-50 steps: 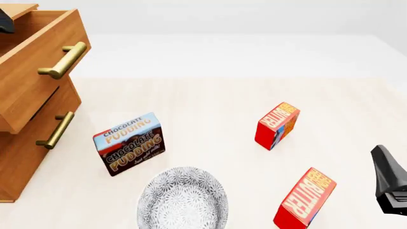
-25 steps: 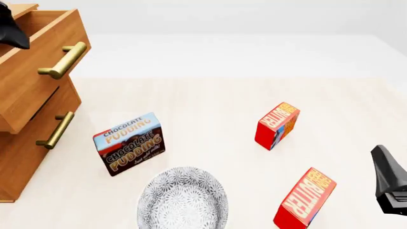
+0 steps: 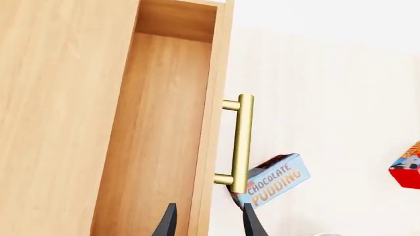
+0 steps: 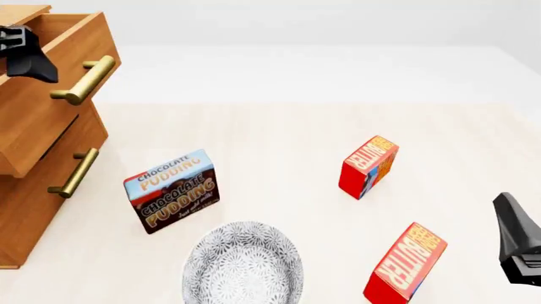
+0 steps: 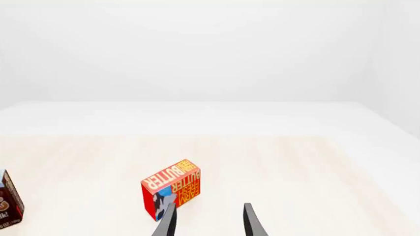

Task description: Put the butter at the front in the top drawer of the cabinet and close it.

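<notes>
The butter [image 4: 406, 264], a glossy red carton, stands on pale wood-grain table [image 4: 279, 145]; both arms' fingers released.

red-orange butter [image 4: 406, 264], honey-brown cabinet [image 4: 42, 136], grey-patterned plate [image 4: 242, 263]

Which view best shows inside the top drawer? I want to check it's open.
The left wrist view: it looks straight into the top drawer, pulled out and holding nothing visible. The front view shows only part of its inside; the right wrist view misses it.
</notes>
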Robot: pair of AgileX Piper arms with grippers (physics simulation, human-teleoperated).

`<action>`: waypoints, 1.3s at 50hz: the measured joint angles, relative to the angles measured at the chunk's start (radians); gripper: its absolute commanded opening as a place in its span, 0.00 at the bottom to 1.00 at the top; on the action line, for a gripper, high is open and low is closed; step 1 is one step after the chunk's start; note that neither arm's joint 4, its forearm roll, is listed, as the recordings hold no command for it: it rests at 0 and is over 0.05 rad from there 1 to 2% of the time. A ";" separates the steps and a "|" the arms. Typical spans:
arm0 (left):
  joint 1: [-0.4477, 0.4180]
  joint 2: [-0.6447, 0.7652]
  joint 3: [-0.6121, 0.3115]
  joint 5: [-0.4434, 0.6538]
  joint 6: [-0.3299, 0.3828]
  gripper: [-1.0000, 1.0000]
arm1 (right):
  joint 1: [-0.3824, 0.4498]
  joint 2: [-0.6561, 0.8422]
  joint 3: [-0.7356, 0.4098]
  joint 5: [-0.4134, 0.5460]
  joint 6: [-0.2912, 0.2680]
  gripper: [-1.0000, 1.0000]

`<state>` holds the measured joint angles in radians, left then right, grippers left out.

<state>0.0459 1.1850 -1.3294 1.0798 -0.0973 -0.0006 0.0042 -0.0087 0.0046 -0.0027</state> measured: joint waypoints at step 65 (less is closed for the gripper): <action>-0.139 0.036 0.030 -0.033 -0.027 1.00 | 0.000 0.000 0.000 0.000 0.000 1.00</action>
<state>-0.0926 1.2207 -1.2997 1.0466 -0.1247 -0.0006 0.0042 -0.0087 0.0047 -0.0027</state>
